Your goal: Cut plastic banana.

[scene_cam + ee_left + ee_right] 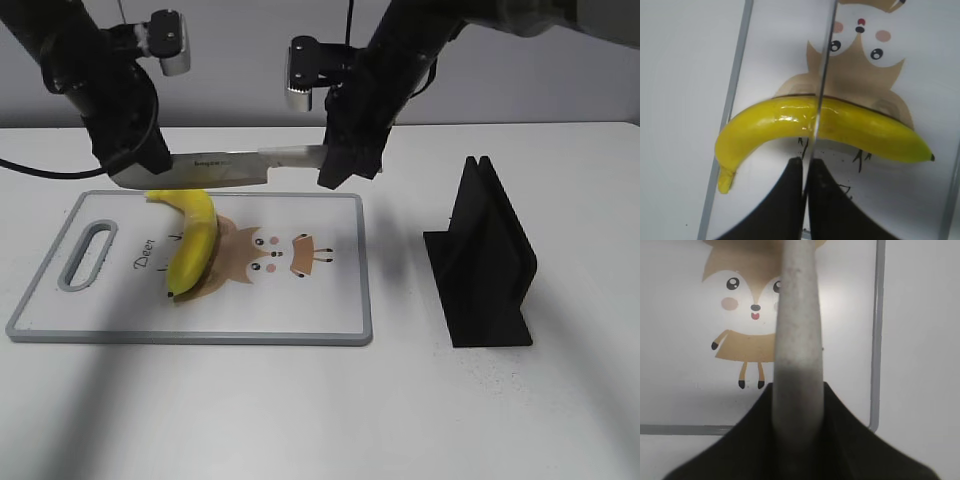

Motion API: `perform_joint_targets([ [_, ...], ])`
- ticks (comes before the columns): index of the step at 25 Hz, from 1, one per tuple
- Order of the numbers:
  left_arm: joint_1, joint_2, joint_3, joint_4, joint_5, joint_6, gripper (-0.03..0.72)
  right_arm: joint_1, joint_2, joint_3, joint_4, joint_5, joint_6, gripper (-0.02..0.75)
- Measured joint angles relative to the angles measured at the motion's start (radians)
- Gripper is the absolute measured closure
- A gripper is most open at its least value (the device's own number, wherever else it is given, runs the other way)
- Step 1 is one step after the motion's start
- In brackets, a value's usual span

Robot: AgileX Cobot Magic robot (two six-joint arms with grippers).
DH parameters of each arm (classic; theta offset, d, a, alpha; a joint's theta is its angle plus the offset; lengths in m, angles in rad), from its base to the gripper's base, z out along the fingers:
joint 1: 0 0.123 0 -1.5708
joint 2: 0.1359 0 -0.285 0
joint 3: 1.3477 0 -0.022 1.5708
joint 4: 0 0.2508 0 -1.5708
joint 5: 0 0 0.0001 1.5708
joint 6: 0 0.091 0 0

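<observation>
The plastic banana point(825, 127) lies on the cutting board point(330, 335) toward the surface's left edge, its long axis running far-to-near. The knife point(235, 168) hangs directly above it, crossing that axis. The left end effector point(135, 160) clamps the blade tip, the right end effector point(348, 160) clamps the handle; both are moving down, the left one faster.

We are seeing a white cutting board point(300, 310) with a deer picture point(290, 255) lying on the white table point(500, 420). A black stand point(485, 260) is sitting beside it.
</observation>
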Motion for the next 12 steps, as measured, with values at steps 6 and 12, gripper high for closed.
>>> perform_joint_targets([
  [6,0.000,0.035,0.000,-0.004,-0.033,0.004,0.680,0.000,0.002,0.000,-0.018,-0.026,0.015,0.557],
  [12,0.000,0.089,0.000,-0.010,-0.052,0.005,0.679,0.000,0.040,0.000,-0.022,-0.038,0.016,0.557],
])
